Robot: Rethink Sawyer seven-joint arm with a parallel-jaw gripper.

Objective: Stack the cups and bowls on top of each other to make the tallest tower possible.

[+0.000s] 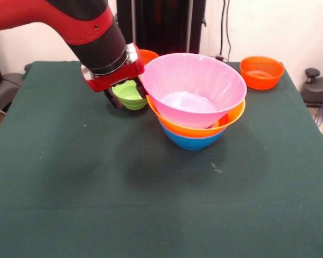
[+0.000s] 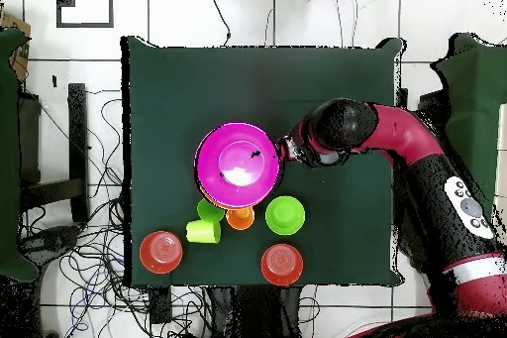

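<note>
Tower of pink, yellow-orange & blue bowls is nested mid-table for stability, w/ gripper held at pink bowl's rim, jaws open.

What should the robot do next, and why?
Probably ease the gripper away from the rim of the pink bowl: it already sits nested on the yellow-orange bowl and blue bowl, and the green bowl stands loose nearby.
</note>
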